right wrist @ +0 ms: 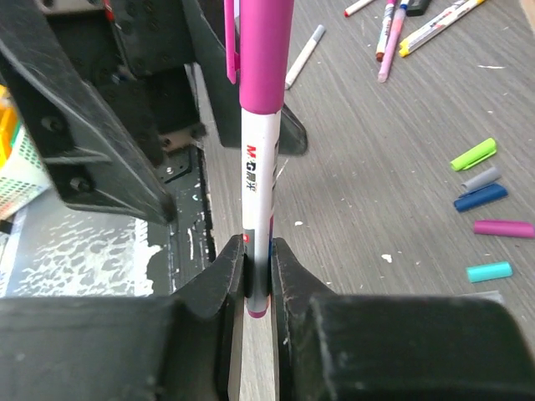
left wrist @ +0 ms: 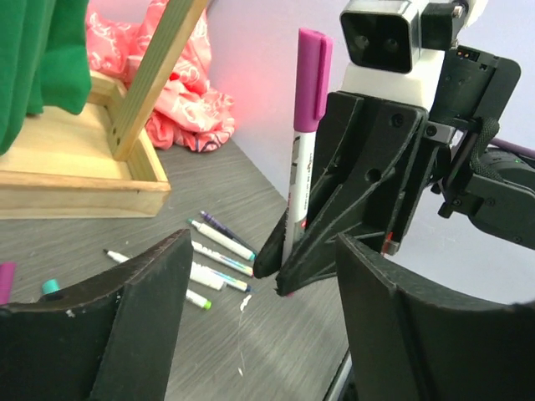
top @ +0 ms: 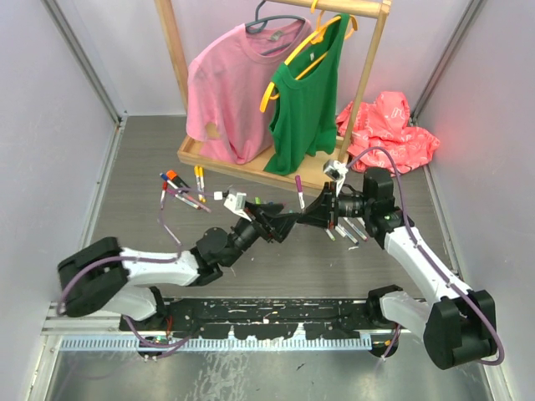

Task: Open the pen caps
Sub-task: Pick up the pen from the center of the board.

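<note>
So the right gripper (right wrist: 257,269) is clamped tight on the bottom end of a white marker (right wrist: 257,167), holding it pretty much upright above the table (right wrist: 376,150), and its purple cap (right wrist: 266,50) is still on at the top end. The left gripper (left wrist: 263,246) is spread wide and isn't gripping anything; from its own camera the two fingers (left wrist: 142,317) sit on either side of the right gripper's tips and the marker, clear of both as far as I can tell. In the overhead view the two arms meet around the middle of the table, just in front of the wooden clothes rack (top: 276,160). Off to one side of the marker in the right wrist view there's a little cluster of loose caps (right wrist: 480,197) lying flat on the table: green, grey, blue, purple and teal. More markers (top: 180,190) are scattered near the rack's left end, some still wearing their caps.
</note>
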### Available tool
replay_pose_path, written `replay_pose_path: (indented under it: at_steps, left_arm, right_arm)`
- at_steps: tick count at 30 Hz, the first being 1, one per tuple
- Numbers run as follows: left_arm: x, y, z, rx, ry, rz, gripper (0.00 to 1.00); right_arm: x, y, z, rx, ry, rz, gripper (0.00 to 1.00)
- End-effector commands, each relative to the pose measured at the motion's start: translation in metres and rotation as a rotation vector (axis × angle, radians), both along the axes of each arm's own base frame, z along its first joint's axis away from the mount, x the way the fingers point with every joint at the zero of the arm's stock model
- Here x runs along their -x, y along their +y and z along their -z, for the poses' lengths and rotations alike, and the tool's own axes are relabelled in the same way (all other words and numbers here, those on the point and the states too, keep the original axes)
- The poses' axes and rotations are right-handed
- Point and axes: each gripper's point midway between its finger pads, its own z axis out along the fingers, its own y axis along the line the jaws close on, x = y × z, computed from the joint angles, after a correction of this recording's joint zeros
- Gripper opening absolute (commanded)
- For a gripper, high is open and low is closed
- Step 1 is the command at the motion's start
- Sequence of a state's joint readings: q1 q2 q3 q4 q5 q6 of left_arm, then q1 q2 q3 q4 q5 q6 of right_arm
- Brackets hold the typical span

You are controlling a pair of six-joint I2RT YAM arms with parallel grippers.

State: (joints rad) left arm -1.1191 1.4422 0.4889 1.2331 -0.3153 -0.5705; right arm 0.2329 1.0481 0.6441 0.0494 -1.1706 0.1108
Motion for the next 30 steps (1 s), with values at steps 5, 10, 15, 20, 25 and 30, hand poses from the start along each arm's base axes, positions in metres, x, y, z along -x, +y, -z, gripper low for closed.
replay_pose_path:
  at_steps: [5,10,15,20,25,30]
  left_arm:
    - [-0.008,0.034,-0.03,-0.264,0.132,-0.119,0.85]
    - [-0.013,0.036,-0.038,-0.253,0.197,-0.112,0.94]
    - [-0.017,0.015,-0.049,-0.251,0.221,-0.05,0.94]
    - [-0.029,-0.013,-0.039,-0.275,0.29,0.031,0.83]
    - [-0.046,-0.023,-0.03,-0.277,0.353,0.025,0.72]
    - [-0.056,-0.028,-0.028,-0.268,0.377,0.025,0.62]
  right_arm:
    - [-0.023,-0.013,0.004,0.159,-0.166,0.076,0.01]
    - [-0.025,-0.016,0.008,0.191,-0.176,0.087,0.01]
    - [-0.025,-0.017,0.012,0.205,-0.174,0.08,0.01]
    - [-0.024,-0.017,0.016,0.214,-0.167,0.073,0.01]
    - [-0.024,-0.017,0.016,0.215,-0.166,0.069,0.01]
    - [-0.023,-0.017,0.018,0.219,-0.163,0.067,0.01]
